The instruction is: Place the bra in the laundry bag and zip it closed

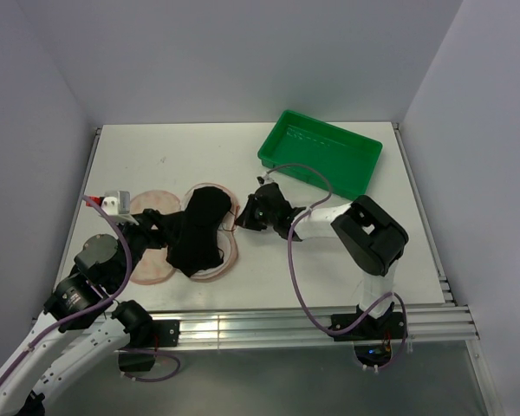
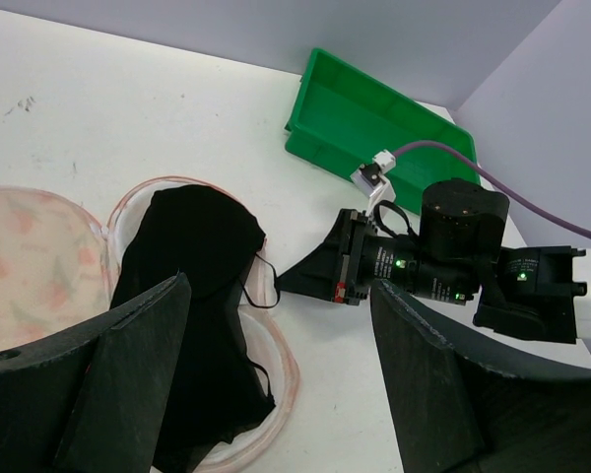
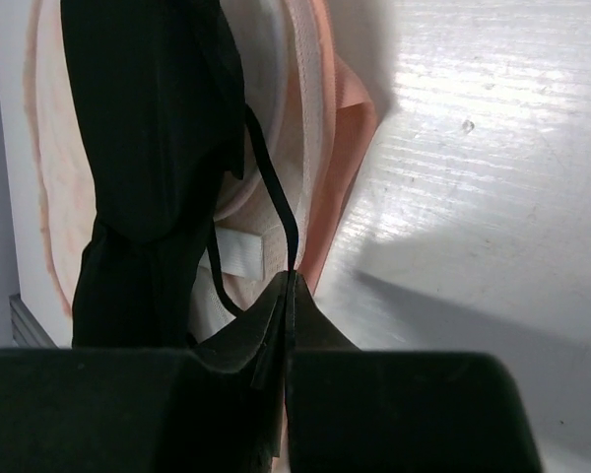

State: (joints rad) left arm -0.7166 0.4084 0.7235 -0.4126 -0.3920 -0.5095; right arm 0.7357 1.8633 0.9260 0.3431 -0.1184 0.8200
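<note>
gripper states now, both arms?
Left gripper: open, holding nothing.
Right gripper: closed on a thin strap of the bra.

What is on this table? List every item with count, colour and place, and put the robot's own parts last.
bra: one, black, lying across the right half of the open bag
laundry bag: one, peach-pink, opened flat in two round halves, near-left of the table
tray: one, green, far right of the table
table: one, white, under everything
left arm: one, black and white, near-left, reaching over the bag
right arm: one, black and white, near-right, reaching left toward the bag
left gripper: one, black, open above the bag
right gripper: one, black, shut on a thin bra strap at the bag's right rim
</note>
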